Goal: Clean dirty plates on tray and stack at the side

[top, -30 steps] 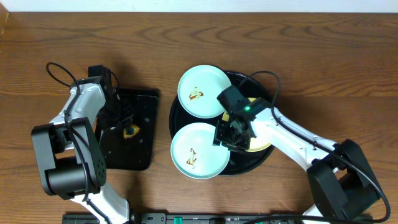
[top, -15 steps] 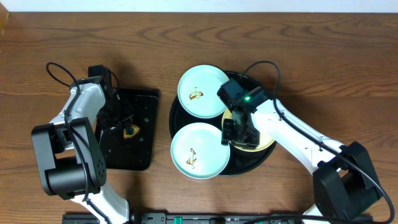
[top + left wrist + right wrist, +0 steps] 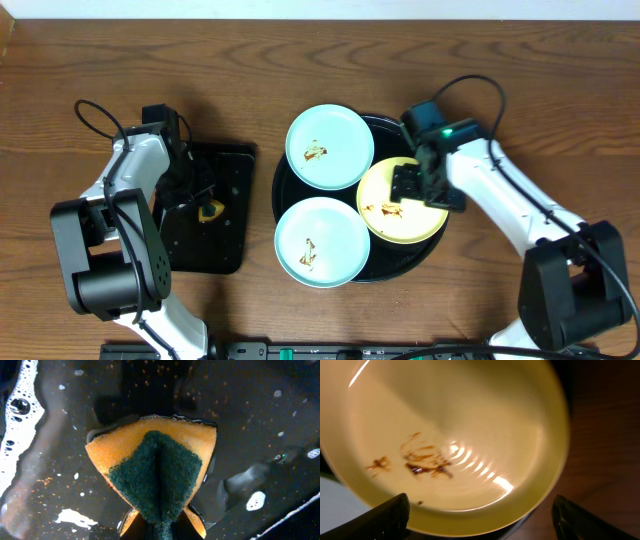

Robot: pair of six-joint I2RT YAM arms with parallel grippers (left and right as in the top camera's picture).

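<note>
Three plates lie on the round black tray (image 3: pixel 397 266): a pale blue one (image 3: pixel 329 146) at the back, a second pale blue one (image 3: pixel 322 241) at the front, and a pale yellow one (image 3: pixel 400 208) on the right. Each has a brown smear in its middle. My right gripper (image 3: pixel 418 188) hangs open over the yellow plate's right side. In the right wrist view its fingertips (image 3: pixel 385 517) stand wide on either side of the yellow plate (image 3: pixel 470 420) near its rim, holding nothing. My left gripper (image 3: pixel 160 529) is shut on a yellow and green sponge (image 3: pixel 156 460).
The sponge rests in a rectangular black tray (image 3: pixel 225 245) on the left, wet with soapy foam (image 3: pixel 17 435). Bare wooden table (image 3: pixel 500 90) surrounds both trays. The right arm's cable (image 3: pixel 478 88) loops above the round tray.
My right gripper has moved right and back, from between the plates to the yellow plate's right side, and its jaws have opened wide. The left arm and sponge have not moved.
</note>
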